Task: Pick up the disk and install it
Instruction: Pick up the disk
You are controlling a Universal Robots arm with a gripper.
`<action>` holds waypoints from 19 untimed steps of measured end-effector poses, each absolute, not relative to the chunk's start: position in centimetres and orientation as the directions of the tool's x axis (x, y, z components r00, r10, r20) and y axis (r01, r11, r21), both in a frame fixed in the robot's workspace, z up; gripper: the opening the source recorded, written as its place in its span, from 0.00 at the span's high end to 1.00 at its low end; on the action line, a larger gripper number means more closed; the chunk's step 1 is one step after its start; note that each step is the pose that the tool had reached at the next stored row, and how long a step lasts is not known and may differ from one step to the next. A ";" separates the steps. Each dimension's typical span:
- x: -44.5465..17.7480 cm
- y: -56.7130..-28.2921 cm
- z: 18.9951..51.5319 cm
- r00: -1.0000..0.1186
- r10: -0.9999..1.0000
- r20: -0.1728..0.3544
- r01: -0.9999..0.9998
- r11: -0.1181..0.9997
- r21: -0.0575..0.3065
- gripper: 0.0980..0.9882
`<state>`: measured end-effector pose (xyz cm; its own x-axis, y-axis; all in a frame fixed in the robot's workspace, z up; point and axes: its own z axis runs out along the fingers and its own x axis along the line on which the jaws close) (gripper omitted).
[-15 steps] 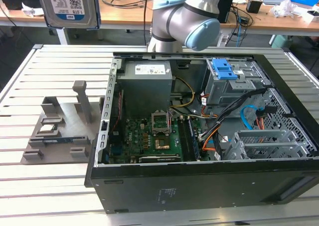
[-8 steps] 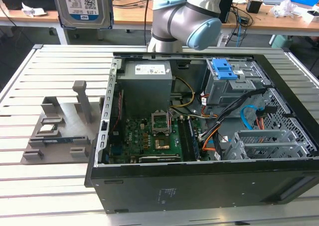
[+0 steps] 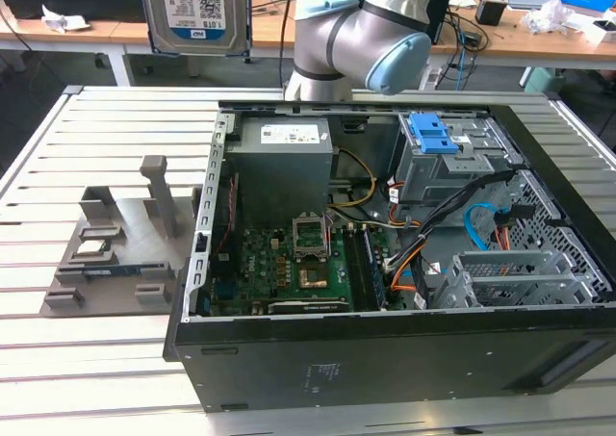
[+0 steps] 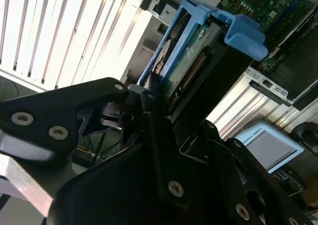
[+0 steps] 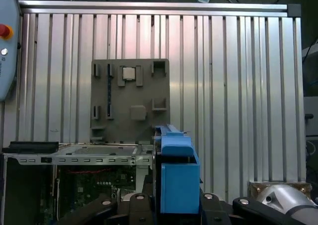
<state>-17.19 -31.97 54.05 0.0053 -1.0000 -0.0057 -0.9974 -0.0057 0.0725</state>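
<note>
High at the exterior view's left, the disk [image 3: 192,11] hangs above the slotted table [image 3: 87,118]. Its white-and-blue label faces the camera, printed with text and barcodes, and the frame cuts off its upper part. Below it the open computer case [image 3: 385,359] lies on its side. A white printed sticker sits on the grey power supply [image 3: 284,162], and a blue latch plate [image 3: 433,133] sits on the drive cage. My arm [image 3: 356,37] rises behind the case, and its far end runs out of frame.

In the second wrist view my gripper [image 4: 149,93] is clamped on one end of the disk [image 4: 196,46]. I see the disk edge-on, with its connector row and blue carrier frame [image 4: 246,36] showing and its label face turned out of sight.

In the first wrist view my black fingers [image 5: 206,201] press both sides of the blue carrier, which hides the metal drive. Beyond it lie the grey fixture plate [image 5: 130,98] and the case's green motherboard [image 5: 94,183]. A pendant with a red button [image 5: 5,31] is cut off by the frame.
</note>
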 end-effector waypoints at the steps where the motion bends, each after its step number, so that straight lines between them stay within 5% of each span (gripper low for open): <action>1: -16.9 -32.0 54.1 0.005 -1.000 -0.006 -0.997 -0.006 0.072 0.70; 19: -11.5 -32.0 54.1 0.005 -1.000 -0.006 -0.997 -0.006 0.073 0.70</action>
